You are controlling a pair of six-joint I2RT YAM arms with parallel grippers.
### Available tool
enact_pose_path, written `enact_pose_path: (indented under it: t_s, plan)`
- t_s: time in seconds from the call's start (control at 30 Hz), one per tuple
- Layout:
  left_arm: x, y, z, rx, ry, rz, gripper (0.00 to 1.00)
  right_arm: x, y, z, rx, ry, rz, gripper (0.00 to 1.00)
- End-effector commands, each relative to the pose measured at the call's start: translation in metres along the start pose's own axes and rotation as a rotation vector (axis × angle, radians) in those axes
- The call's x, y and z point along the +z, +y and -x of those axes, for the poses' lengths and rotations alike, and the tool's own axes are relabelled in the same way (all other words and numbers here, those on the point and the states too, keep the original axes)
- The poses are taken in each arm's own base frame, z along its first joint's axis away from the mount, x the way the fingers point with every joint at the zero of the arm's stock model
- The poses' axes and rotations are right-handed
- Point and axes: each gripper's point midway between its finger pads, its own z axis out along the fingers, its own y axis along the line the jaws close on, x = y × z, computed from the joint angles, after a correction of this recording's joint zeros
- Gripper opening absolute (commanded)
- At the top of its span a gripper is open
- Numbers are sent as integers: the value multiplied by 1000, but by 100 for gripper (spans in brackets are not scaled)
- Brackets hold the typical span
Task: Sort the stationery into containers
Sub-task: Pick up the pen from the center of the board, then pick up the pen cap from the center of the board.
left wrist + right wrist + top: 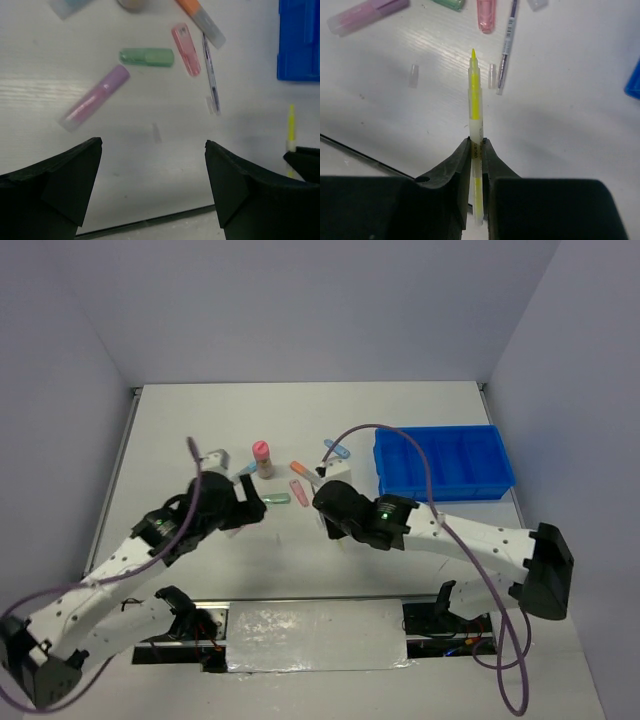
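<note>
While my right fingers [461,159] clamp the yellow pen [475,100] | left fingers [70,175] wide, empty | step: lift | next: I should carry it toward blue tray [447,491]

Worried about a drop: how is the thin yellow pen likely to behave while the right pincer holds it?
The pen looks straight and stiff, so it probably won't droop. It is thin and glossy, with a long part sticking out past the right pincer, so it may pivot or slip if swung. Its slim barrel may roll once released.
</note>
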Motion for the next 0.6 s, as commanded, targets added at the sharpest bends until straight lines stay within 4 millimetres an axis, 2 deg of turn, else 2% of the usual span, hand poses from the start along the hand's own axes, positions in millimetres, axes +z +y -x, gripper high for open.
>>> enact_pose_path:
  t_s: [0.0, 0.03, 0.07, 0.13, 0.2, 0.33, 0.57]
  plan:
    - [20, -32, -18, -97, -33, 45, 97, -16, -32, -15, 5, 17, -92, 0]
    - [18, -43, -36, -50, 4, 47, 98, -23, -36, -16, 8, 12, -87, 0]
    - [30, -41, -50, -28, 36, 118, 99, -27, -38, -17, 14, 11, -84, 0]
    - [38, -50, -61, -50, 61, 137, 97, -34, -42, -21, 20, 14, -80, 0]
    - [52, -52, -79, -48, 107, 164, 95, -39, -46, -25, 24, 15, -83, 0]
    - [71, -49, -96, -44, 135, 214, 86, -47, -53, -28, 36, 5, -86, 0]
    - [90, -36, -120, 16, 196, 304, 84, -55, -57, -23, 42, -20, -85, 0]
